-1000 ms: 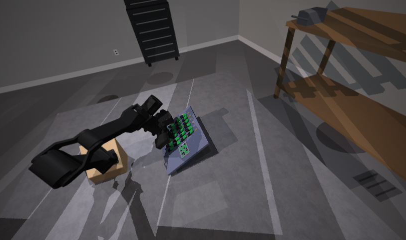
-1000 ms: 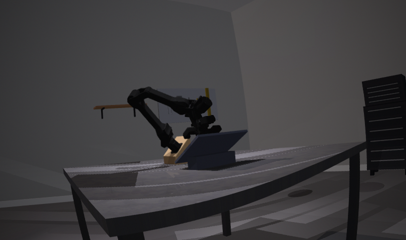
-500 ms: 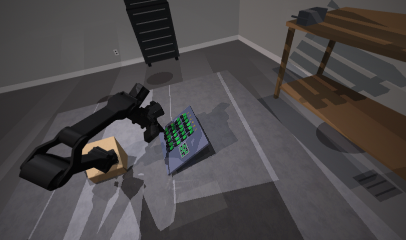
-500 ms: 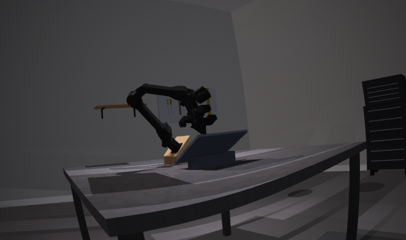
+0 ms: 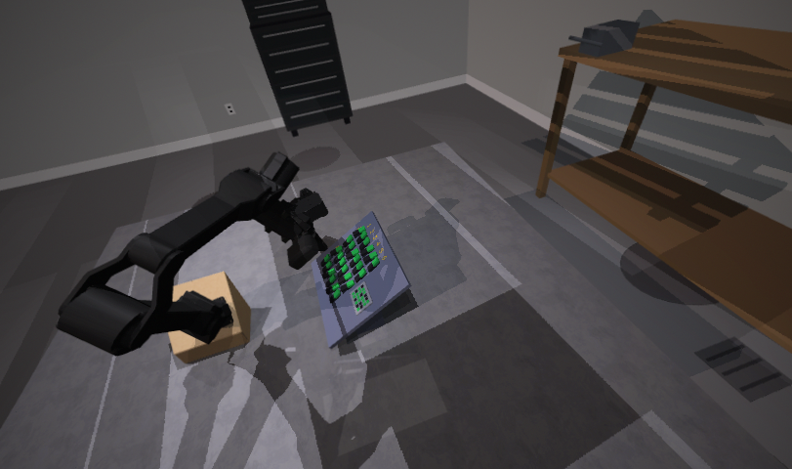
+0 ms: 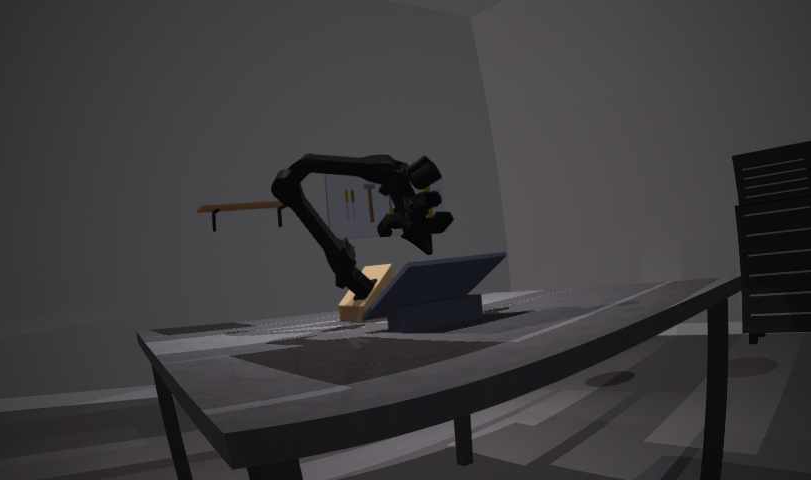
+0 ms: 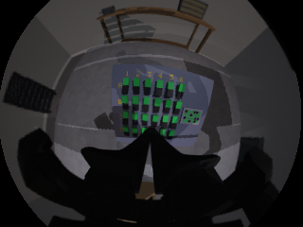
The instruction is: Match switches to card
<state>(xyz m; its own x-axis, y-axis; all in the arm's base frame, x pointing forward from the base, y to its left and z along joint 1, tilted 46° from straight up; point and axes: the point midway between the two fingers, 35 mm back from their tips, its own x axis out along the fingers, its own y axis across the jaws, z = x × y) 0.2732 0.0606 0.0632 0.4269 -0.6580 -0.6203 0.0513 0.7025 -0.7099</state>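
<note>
The claw (image 6: 424, 246), pinched shut on nothing, hangs above the panel (image 6: 439, 279) at frame centre; drifting down could flip a correct switch.

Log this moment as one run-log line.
gripper: shut, empty | position: above the slanted panel, not touching | switches: states too small to read | card: beside the grid, uncovered

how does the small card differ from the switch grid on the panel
The card is a small flat patch of printed green and dark squares; the switch grid is far larger, with rockers that stand up from the panel. The card sits toward the panel's low edge, beside the grid. Both share the green-and-dark colours and lie on the same tilted blue panel.
</note>
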